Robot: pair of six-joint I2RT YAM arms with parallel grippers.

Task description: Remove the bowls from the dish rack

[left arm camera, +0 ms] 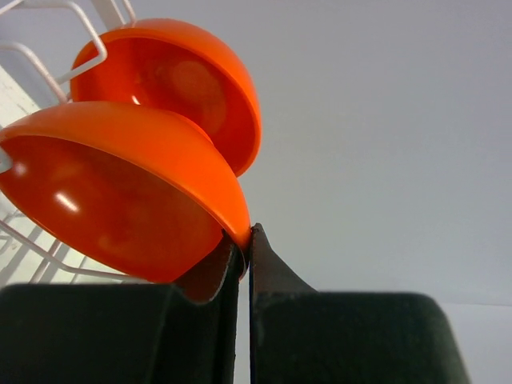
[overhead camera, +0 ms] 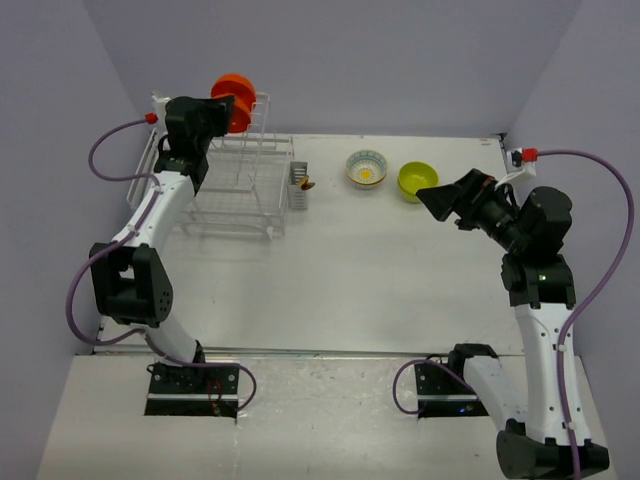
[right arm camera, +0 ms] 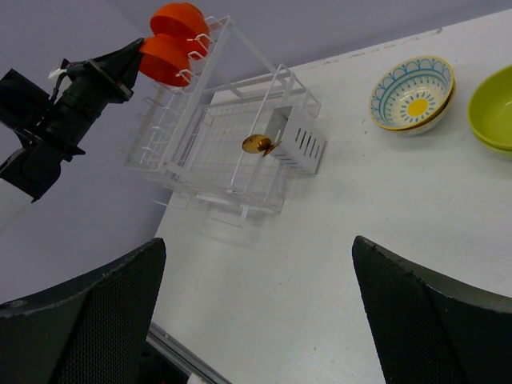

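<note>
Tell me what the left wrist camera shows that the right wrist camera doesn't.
Left wrist only: the rim of the nearer orange bowl pinched in the shut left gripper. Right wrist only: the patterned bowl and lime-green bowl on the table, the cutlery holder, the open right gripper. Both: the left gripper, that bowl and the second orange bowl in the dish rack.

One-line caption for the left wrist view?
Left gripper pinches the rim of the nearer glossy orange bowl in the white wire rack.

Wht/blk arms (overhead camera: 157,203), purple cables (overhead camera: 92,155)
</note>
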